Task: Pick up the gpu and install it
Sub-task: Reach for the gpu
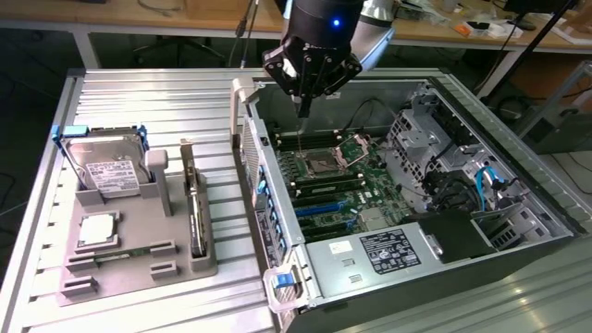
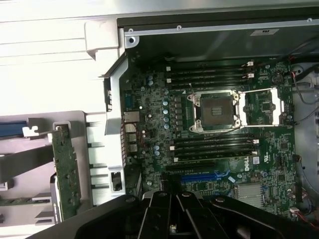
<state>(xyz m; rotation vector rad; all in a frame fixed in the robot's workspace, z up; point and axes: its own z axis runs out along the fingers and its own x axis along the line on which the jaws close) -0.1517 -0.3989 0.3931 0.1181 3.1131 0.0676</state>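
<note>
1. At the exterior view's left, a gray holder (image 1: 138, 281) sits on the ribbed counter (image 1: 157, 97). A hard drive (image 1: 104, 166) stands upright at its far end, and a square processor chip (image 1: 97, 230) lies nearer.
2. At the holder's right side the gpu (image 1: 195, 208) stands on its long edge in a slot. It has not been picked up and is well apart from the end effector.
3. Just right of the card rises the side wall (image 1: 248, 146) of the open computer case, between the card and the motherboard (image 1: 342, 187). A card carried across low would likely strike this wall.
4. The end effector (image 1: 301, 109) hangs over the far part of the case, fingers together and holding nothing. Closed like this it could not take the card. A descent here might jab the board or the open processor socket (image 1: 326, 161).
5. Nearer on the board lie blue expansion slots (image 1: 319, 207). A slim card seated there off-line could probably bend contacts.
6. At the right, a drive cage (image 1: 421, 139) and blue cables (image 1: 486, 180) crowd the case; the power supply (image 1: 389, 250) lies along the near side, close to the slots.
</note>
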